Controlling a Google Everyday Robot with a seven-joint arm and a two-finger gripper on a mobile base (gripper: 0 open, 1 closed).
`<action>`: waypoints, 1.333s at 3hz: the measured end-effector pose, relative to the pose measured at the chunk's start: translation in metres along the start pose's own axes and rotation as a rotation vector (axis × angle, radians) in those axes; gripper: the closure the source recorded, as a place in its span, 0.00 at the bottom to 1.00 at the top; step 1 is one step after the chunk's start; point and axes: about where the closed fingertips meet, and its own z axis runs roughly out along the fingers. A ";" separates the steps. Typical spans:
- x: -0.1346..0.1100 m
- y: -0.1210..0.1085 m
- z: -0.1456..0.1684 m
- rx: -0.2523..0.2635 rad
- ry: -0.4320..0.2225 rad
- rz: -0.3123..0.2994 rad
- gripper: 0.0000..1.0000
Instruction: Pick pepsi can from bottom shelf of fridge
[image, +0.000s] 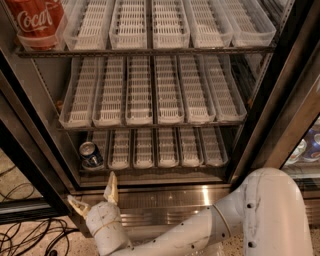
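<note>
Camera view, the only one.
- Can (91, 155): upright at the far left of the bottom shelf (165, 148), inside the fridge (280, 75). Untouched.
- Your gripper (94, 196): outside, low before the steel base (170, 197), just below the can. Fingers (111, 186) spread wide, holding nothing.
- Progress: early, approach only, no grasp made.
- Left for you, by my reckoning: lift, reach in, close on the can, draw it out.
- Red Coca-Cola container (37, 17) on the top shelf, well apart; leave it.
</note>
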 end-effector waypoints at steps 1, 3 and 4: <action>0.003 0.002 0.019 -0.007 -0.019 -0.010 0.15; 0.006 -0.004 0.055 0.028 -0.061 -0.032 0.17; 0.008 -0.014 0.064 0.067 -0.069 -0.036 0.23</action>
